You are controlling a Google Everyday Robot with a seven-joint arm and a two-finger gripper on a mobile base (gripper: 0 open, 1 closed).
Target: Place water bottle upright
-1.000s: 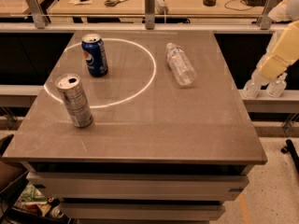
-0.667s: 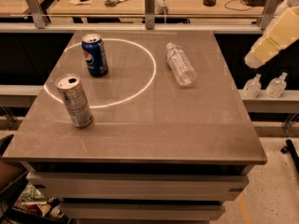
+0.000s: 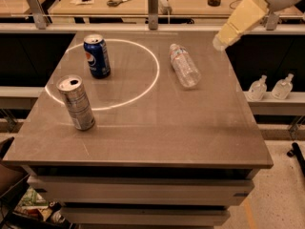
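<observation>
Since the earlier frame the cream-coloured gripper (image 3: 220, 42) had travelled left from beside the table's right edge, and it hung above the far right corner of the table (image 3: 190, 142). Whether it was released or clenched, I cannot tell; it held nothing visible.

A grey-brown table filled most of the view, with a thin white circle (image 3: 155, 75) marked on its far left part. The water bottle (image 3: 184, 66) lay on its side on the far right part of the table, just outside the circle, its white cap pointing to the far side. It was near the gripper but apart from it. A blue Pepsi can (image 3: 97, 56) stood upright inside the circle at the far left. A silver can (image 3: 76, 102) stood upright just outside the circle's near left line. Two small sanitizer bottles (image 3: 258, 88) stood on a low ledge right of the table.
</observation>
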